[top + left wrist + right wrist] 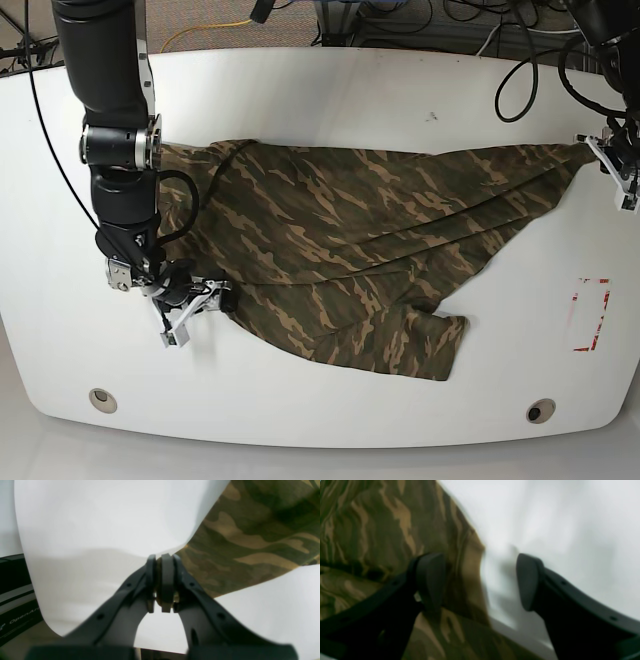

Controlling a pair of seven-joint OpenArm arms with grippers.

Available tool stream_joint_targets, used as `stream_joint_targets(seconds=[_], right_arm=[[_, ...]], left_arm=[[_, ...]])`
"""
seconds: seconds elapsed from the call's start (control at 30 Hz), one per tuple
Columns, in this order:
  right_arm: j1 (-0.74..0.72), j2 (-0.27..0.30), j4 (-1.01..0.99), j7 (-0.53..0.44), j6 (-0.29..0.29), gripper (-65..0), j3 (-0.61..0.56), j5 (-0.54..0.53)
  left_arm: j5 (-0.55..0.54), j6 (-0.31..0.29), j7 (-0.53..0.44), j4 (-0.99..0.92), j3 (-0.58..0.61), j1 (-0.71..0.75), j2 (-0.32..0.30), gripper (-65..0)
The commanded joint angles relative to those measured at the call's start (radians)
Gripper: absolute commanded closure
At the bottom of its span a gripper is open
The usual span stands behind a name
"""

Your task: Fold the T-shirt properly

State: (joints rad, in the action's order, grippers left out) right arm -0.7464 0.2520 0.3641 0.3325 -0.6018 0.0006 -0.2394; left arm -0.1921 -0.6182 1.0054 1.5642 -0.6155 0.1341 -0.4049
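Shirt position: the T-shirt is lying spread across the middle of the white table, its long axis running side to side in the base view, with one corner pulled out to a point at that view's right edge and a looser lobe sagging toward the near edge

Left gripper: the left gripper is being seen with its jaws pressed together on a corner of the camouflage cloth; the fabric is fanning away from the jaws up and to the right in the wrist view

Right gripper: the right gripper is being held with its jaws wide and nothing between them; the shirt's edge is lying in the gap, cloth under one finger and bare table under the other

Key relation: the shirt's near side edge is sitting right at the open jaws of the right gripper, so this arm is judged the nearer one for the next pinch; the hem is running roughly across the jaw line, though blur is making the exact angle hard to tell

Edges: the left arm's corner is being held very near the table's rim

Open room: bare tabletop is lying beyond the shirt on the far side and along the near edge, judged enough for a fold toward the middle
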Motion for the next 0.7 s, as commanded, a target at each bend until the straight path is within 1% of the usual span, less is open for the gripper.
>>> stream_joint_targets(seconds=[0.0,0.07,0.23,0.33,0.43,0.5,0.53,0.57,0.63,0.67], right_arm=[[-0.04,-0.016,0.006,-0.013,0.0,-42.5,-0.014,-0.007],[-0.042,-0.036,0.005,-0.013,0.009,-42.5,-0.03,-0.007],[-0.046,-0.079,0.005,-0.02,0.084,-42.5,-0.05,-0.007],[-0.057,-0.115,0.0,-0.045,0.099,-42.5,-0.052,-0.005],[-0.06,-0.124,0.0,-0.052,0.101,-41.7,-0.052,-0.005],[-0.06,-0.125,0.0,-0.063,0.118,-40.1,-0.052,-0.005],[-0.06,-0.127,0.0,-0.065,0.125,-38.0,-0.052,-0.005],[-0.06,-0.138,0.003,-0.065,0.133,-33.3,-0.052,-0.005],[-0.06,-0.141,0.003,-0.065,0.139,-23.0,-0.052,-0.005],[-0.06,-0.141,0.003,-0.065,0.139,-14.7,-0.052,-0.005]], left_arm=[[-0.004,0.001,-0.007,0.017,-0.008,-0.009,-0.022,0.0],[-0.004,0.001,-0.007,0.017,-0.008,-0.008,-0.022,0.0],[-0.005,0.001,-0.009,0.017,-0.007,0.012,-0.022,0.0],[-0.005,0.001,-0.009,0.017,-0.01,0.012,-0.022,0.0],[-0.005,0.001,-0.009,0.017,-0.011,0.012,-0.022,0.0],[-0.005,0.001,-0.009,0.017,-0.011,0.012,-0.022,0.0],[-0.005,0.001,-0.009,0.017,-0.011,0.012,-0.022,0.0],[-0.005,0.001,-0.009,0.017,-0.013,0.012,-0.022,0.0],[-0.005,0.001,-0.009,0.017,-0.013,0.012,-0.022,0.0],[-0.005,0.001,-0.01,0.017,-0.013,0.012,-0.022,0.0]])
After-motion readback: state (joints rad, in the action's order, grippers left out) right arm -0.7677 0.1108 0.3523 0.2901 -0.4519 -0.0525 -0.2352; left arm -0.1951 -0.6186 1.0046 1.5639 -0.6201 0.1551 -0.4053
